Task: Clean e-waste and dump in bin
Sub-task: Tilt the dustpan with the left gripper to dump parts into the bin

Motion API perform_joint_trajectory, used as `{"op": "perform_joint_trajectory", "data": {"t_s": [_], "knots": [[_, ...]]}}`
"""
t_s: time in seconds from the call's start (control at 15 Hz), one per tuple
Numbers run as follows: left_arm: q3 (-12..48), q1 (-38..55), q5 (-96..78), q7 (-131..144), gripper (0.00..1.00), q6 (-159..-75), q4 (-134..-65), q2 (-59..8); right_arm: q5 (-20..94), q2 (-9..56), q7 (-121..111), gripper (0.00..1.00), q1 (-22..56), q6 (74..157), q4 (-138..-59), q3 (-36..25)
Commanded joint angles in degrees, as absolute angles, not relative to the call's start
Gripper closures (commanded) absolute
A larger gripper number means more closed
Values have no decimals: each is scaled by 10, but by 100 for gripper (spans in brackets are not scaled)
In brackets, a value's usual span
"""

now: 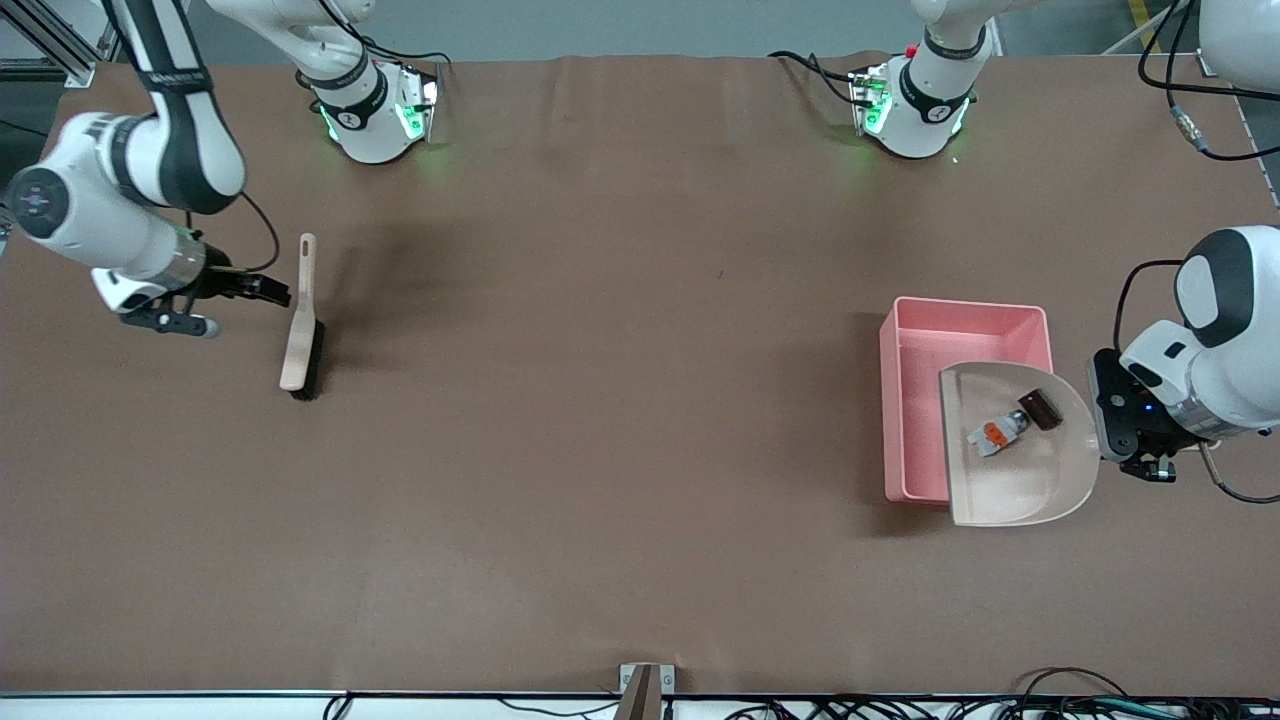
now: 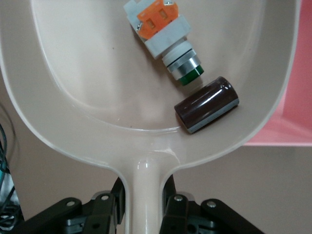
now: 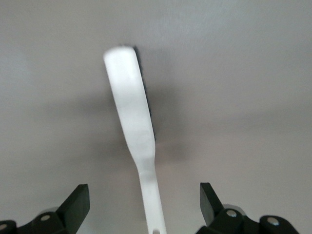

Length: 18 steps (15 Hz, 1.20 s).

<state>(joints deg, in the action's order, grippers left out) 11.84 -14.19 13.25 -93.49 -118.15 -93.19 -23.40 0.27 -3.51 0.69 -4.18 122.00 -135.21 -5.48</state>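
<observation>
Nearest my front camera I see the beige dustpan (image 1: 1010,480), held up over the pink bin (image 1: 915,330) at the left arm's end of the counter (image 1: 600,450). My left end effector (image 2: 146,209) is clamped shut on the dustpan's handle. Both pieces of e-waste lie in the pan: the white-grey component (image 2: 163,36) with an orange cap and green tip, and the dark cylinder (image 2: 207,104) just beside it. Farther up, toward the right arm's end, the brush (image 1: 301,330) lies flat on the counter. My right end effector (image 3: 144,204) has its fingers spread wide up in the air, clear of the brush handle, not gripping it.
</observation>
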Motion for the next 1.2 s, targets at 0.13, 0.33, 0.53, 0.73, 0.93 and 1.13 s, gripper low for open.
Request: {"op": "perform_joint_trajectory", "data": {"t_s": [0.13,0.33,0.53,0.73,0.93,1.13], "knots": [[100,-129,227,-930,100,-1182,-968,-201,-7,-39,13,0,-51,1052,-1189,-44],[100,-124,283,-912,100,-1176,-978,-202,-10,-39,11,0,-46,1000,-1105,-36],[100,-104,341,-851,100,-1161,-990,-194,-28,-31,8,0,-33,927,-987,-35],[101,-70,385,-789,100,-1118,-989,-185,-25,-20,4,0,-39,917,-911,-37],[101,-53,385,-774,100,-1111,-989,-181,-18,-15,9,0,-33,921,-889,-36],[103,-41,376,-769,100,-1082,-984,-168,-18,-10,6,0,-28,919,-884,-35]]}}
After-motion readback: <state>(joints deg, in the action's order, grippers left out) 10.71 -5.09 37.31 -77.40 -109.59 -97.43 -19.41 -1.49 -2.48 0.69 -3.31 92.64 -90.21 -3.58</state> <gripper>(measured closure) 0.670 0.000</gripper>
